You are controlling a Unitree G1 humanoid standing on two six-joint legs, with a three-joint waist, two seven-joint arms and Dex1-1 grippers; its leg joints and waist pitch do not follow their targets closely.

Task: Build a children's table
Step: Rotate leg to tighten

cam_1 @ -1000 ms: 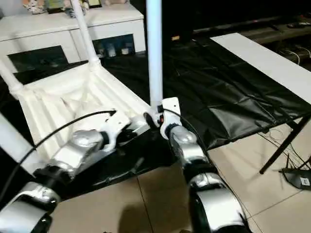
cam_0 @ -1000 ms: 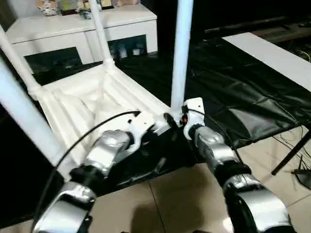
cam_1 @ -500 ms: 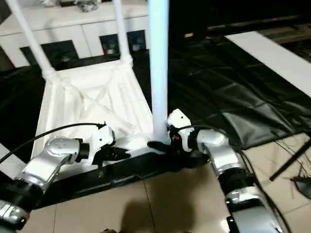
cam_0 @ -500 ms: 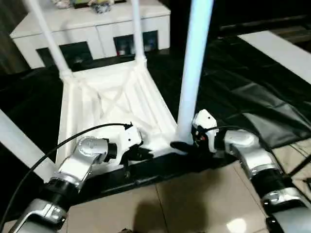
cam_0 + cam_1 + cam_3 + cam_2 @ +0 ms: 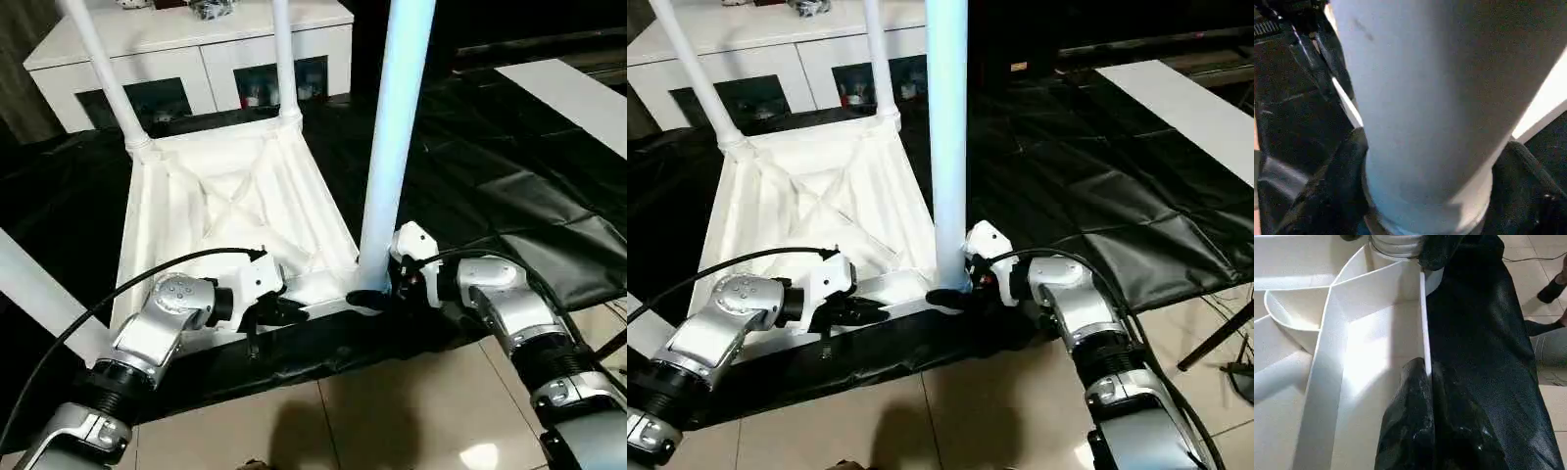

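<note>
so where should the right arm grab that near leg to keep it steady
Low on the near leg, just above its corner socket, coming in level from the robot's right. The tube stands upright and round, so the right gripper fingers can straddle it there, where it is widest and best braced.

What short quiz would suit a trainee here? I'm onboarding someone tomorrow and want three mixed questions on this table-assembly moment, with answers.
1. True or false: the tabletop lies upside down on the black-covered work table, with its legs pointing up.
2. Multiple choice: the left tool is shut on A) a leg, B) the tabletop's near rim, C) the cable.
3. Fill in: the fingers of the right tool stand on either side of the base of the near right ____.

Key: 1 true. 2 B; the left wrist view shows the rim running between the black fingers. 3 leg.
</note>
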